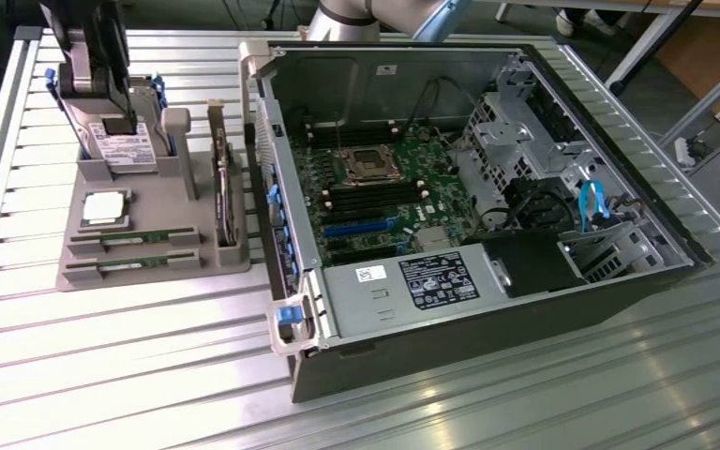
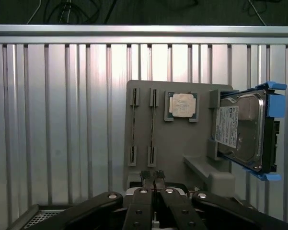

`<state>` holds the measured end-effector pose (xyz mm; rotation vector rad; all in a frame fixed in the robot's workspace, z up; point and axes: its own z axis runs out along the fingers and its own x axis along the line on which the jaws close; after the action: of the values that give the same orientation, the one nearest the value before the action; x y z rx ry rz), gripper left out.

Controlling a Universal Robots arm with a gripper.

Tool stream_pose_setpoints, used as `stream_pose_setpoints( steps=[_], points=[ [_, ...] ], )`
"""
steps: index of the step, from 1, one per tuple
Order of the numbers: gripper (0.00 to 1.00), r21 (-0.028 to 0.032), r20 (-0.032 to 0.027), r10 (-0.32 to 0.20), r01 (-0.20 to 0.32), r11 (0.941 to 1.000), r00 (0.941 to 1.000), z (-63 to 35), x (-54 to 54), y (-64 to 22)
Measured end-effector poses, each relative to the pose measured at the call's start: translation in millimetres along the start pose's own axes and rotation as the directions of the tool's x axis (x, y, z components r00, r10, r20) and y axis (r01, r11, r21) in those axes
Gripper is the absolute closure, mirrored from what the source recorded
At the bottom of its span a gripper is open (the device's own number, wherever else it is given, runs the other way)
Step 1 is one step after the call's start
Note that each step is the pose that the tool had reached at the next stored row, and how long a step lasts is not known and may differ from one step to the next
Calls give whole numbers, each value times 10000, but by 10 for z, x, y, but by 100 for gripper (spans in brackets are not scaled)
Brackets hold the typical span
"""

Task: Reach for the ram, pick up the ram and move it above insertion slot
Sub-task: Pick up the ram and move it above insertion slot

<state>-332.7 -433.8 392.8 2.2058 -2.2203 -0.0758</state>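
Two green ram strips stand on edge in slots of the grey holder [image 1: 85, 281]: one ram [image 1: 135, 235] [image 2: 153, 125] and a second ram [image 1: 132, 266] [image 2: 133, 127] beside it. My gripper [image 2: 153, 176] [image 1: 112, 117] hangs high over the holder's hard-drive end, apart from both strips, its fingers pressed together on nothing. The black insertion slots [image 1: 379, 199] lie on the motherboard inside the open computer case [image 1: 297, 319], at the exterior view's right of the holder.
A silver hard drive [image 1: 123, 150] [image 2: 242, 129] in a blue carrier stands in the holder. A square processor chip [image 1: 104, 208] [image 2: 182, 105] lies between it and the ram. An expansion card [image 1: 222, 187] stands on the holder's edge beside the case wall. Ribbed metal table all around.
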Motion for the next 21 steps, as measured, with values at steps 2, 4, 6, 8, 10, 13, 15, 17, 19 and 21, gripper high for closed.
stream_pose_setpoints(
  steps=[2,4,6,8,10,13,15,17,19,21],
  points=[
    [76,0,0,0,0,10000,10000,0,0,0],
    [70,0,0,0,0,10000,10000,0,1,0],
    [70,0,0,0,0,10000,10000,0,1,0],
    [70,0,0,0,0,10000,10000,5,1,0],
    [70,-1,-1,7,-7,10000,10000,6,1,1],
    [70,1,1,11,-11,10000,10000,8,1,2],
    [70,2,2,10,-10,10000,10000,14,1,1],
    [70,1,1,10,-10,10000,10000,23,1,1],
    [70,-1,0,8,-8,10000,10000,29,1,1],
    [70,1,0,5,-5,10000,10000,38,1,0]
  ],
)
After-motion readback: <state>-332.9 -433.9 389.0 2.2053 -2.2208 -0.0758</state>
